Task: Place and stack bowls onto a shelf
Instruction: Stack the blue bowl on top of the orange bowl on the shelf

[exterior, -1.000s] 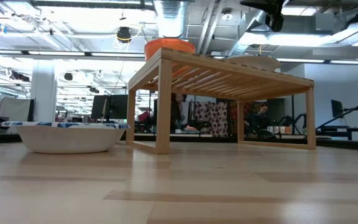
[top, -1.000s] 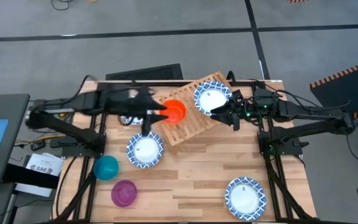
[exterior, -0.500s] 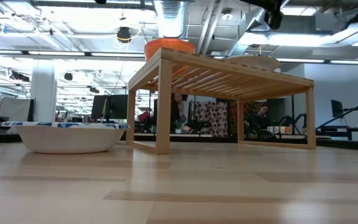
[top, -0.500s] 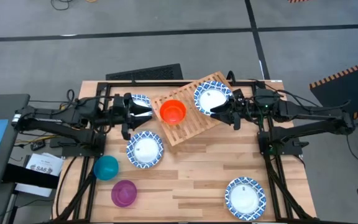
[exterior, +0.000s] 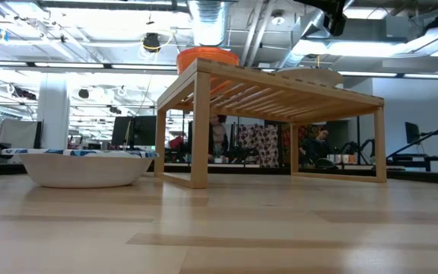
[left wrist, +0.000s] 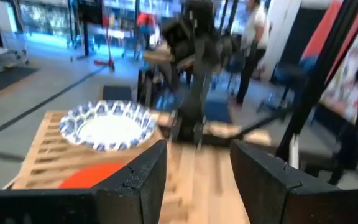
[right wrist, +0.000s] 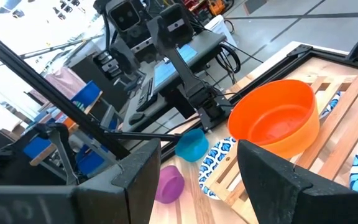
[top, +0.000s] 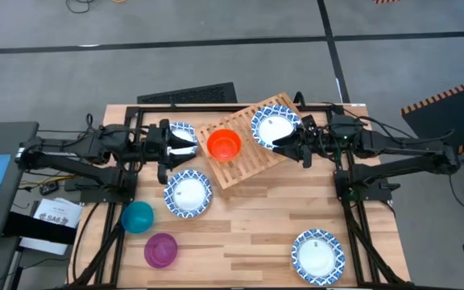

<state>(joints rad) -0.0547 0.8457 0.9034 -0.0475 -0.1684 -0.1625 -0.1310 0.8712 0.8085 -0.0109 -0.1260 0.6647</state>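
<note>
The slatted wooden shelf [top: 252, 153] stands at the far middle of the table. On it rest an orange bowl [top: 224, 145] and a blue-rimmed white bowl [top: 275, 129]. My left gripper [top: 193, 146] is open, just left of the shelf and above another blue-rimmed bowl [top: 182, 129] that rests on the table. My right gripper [top: 283, 143] is open beside the near right rim of the shelf's white bowl; its wrist view shows nothing between the fingers [right wrist: 135, 180]. A yellow bowl is out of view.
On the table lie a blue-rimmed bowl [top: 188, 194] near the shelf's left leg, a teal bowl [top: 138, 217], a purple bowl [top: 161, 250] and a blue-rimmed bowl [top: 317, 253] at the near right. Bare wood lies in the near middle.
My left gripper has drawn back from the orange bowl toward the table's left edge, quickly at first, then it has held still. The orange bowl stays on the shelf. The right arm has kept still.
</note>
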